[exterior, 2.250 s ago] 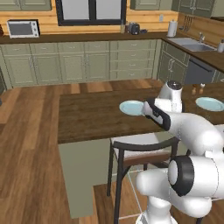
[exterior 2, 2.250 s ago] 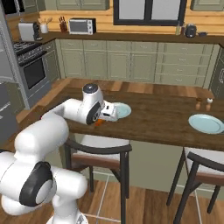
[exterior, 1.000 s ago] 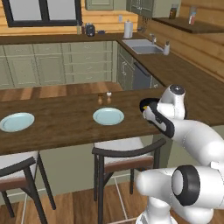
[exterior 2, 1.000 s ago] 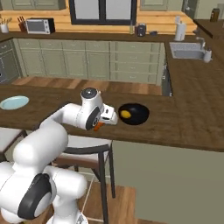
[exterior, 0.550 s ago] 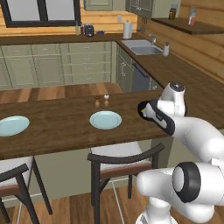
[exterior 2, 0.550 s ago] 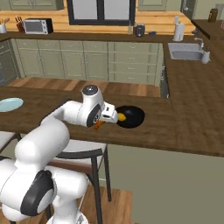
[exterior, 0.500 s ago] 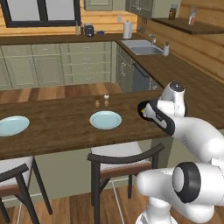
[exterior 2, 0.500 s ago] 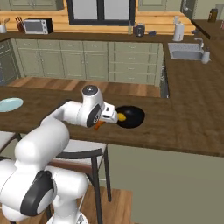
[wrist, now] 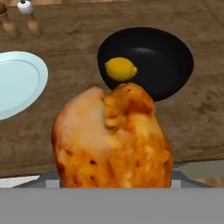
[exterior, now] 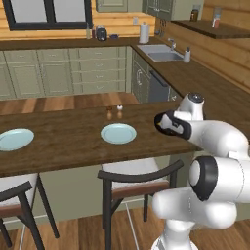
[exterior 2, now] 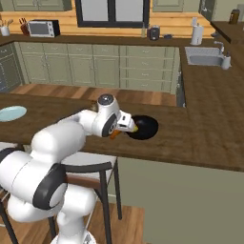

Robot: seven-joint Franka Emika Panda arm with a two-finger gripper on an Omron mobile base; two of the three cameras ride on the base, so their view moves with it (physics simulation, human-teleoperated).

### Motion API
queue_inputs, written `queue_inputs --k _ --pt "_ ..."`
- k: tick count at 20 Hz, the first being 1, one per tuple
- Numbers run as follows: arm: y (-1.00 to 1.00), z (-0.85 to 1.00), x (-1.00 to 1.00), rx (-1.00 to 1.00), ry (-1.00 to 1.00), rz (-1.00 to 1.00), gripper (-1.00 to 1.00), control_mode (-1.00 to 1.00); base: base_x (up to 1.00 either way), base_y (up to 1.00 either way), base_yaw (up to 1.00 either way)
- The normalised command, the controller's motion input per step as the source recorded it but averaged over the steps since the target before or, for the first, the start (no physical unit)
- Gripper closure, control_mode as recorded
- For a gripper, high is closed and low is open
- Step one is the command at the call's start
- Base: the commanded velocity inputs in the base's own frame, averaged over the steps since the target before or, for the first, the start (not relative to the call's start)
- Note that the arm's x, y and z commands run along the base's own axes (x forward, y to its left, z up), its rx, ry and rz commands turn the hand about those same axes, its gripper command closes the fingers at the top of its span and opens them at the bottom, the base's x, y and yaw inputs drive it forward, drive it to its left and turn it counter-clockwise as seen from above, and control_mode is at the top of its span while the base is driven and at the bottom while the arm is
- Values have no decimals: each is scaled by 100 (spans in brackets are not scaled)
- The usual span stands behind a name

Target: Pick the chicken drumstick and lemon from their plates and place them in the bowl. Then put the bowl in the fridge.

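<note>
You drove the base sideways along the counter (exterior: 68, 141) over the last couple of seconds: both base views slid, the nearer plate (exterior: 118, 133) ended up at the middle of the left base view, and the bowl (exterior 2: 143, 127) came in just beyond the hand in the right base view (camera motion, not the dishes moving). In the last half second the scene barely shifted, so the drive looked finished. For the task, that put the carried drumstick (wrist: 114, 138) within reach of the bowl, with the drop not yet made.

The gripper (exterior 2: 123, 125) was clenched on the drumstick, whose orange tip poked out under the hand in the right base view. The fingers themselves were hidden behind the meat, so I judged the grasp from the drumstick hanging in the air.

The hand view gave what the base views could not: the lemon (wrist: 120, 69) already lay inside the bowl, left of its middle, and the drumstick sat short of the rim. The left base view added the second plate (exterior: 15, 139) far along the counter, both plates bare.
</note>
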Motion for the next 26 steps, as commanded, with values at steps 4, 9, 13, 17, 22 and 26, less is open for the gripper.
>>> queue_inputs --k 4,9,13,17,22,26 --pt "-45 -4 100 -14 1 -9 100 -100 0 0 0" --pt "-42 -2 100 -3 7 -19 100 -100 0 0 0" --pt "-64 -29 98 6 14 0 100 -100 0 0 0" --pt "-60 -3 62 18 15 1 100 -100 0 0 0" --pt "-10 -26 38 4 5 0 100 -100 0 0 0" --pt "10 -42 50 -1 4 -1 100 -100 0 0 0"
